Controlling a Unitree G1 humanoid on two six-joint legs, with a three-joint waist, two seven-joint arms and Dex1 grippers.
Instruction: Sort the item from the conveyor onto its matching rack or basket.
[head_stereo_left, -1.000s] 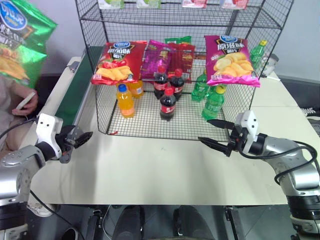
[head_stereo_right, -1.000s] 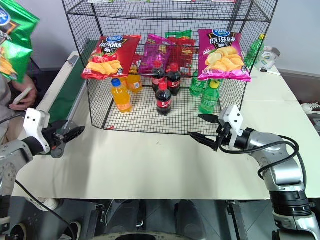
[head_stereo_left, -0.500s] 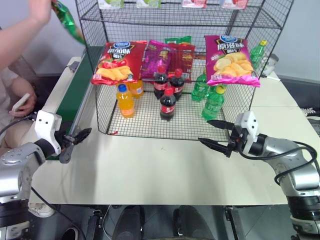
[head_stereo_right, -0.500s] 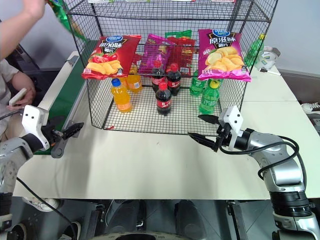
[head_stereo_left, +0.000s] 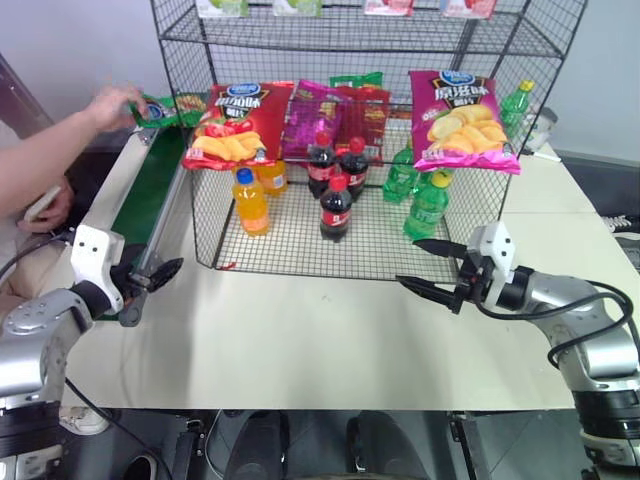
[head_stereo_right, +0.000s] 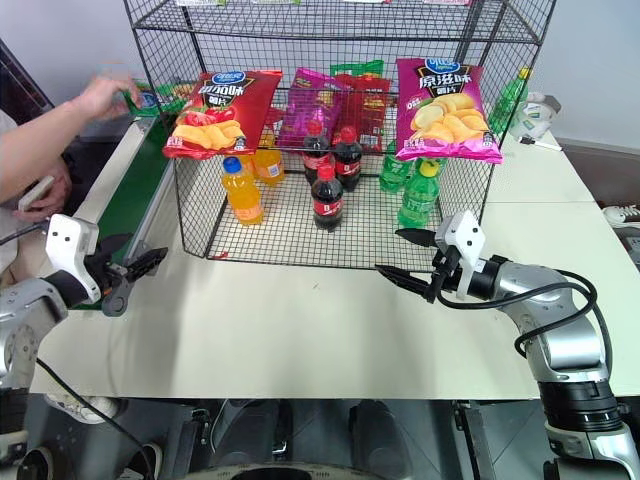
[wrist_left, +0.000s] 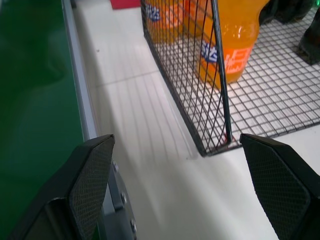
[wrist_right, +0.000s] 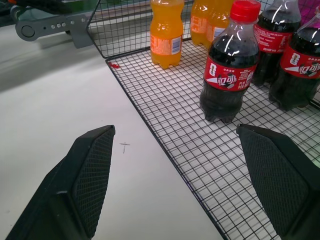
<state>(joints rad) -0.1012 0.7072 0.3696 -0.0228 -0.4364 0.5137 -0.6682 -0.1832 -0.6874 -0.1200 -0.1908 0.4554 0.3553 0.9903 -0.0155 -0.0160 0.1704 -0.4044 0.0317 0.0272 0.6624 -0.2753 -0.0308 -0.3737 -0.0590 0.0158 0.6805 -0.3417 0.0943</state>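
Observation:
A person's hand (head_stereo_left: 108, 103) rests on the green crisp bag, the item (head_stereo_left: 165, 107), at the far end of the dark green conveyor (head_stereo_left: 140, 200), beside the rack's left edge. The tall black wire rack (head_stereo_left: 300, 235) stands mid-table with red and magenta crisp bags hung on it and bottles on its bottom tier. My left gripper (head_stereo_left: 155, 283) hangs open by the conveyor's near rail (wrist_left: 80, 100), holding nothing. In front of the rack's right half my right gripper (head_stereo_left: 407, 261) is open and empty, its fingers (wrist_right: 92, 170) apart over the table.
Orange bottles (head_stereo_left: 251, 200), cola bottles (wrist_right: 227, 70) and green bottles (head_stereo_left: 428, 205) stand on the rack's bottom tier. A red bag (head_stereo_left: 232, 125) and a magenta bag (head_stereo_left: 462, 120) hang in front. White tabletop (head_stereo_left: 320, 340) lies between my grippers. The person's other hand holds a phone (head_stereo_left: 45, 205).
The person's hand has brought the green bag down from high on the left to the far end of the conveyor. Both my grippers stay where they were, open.

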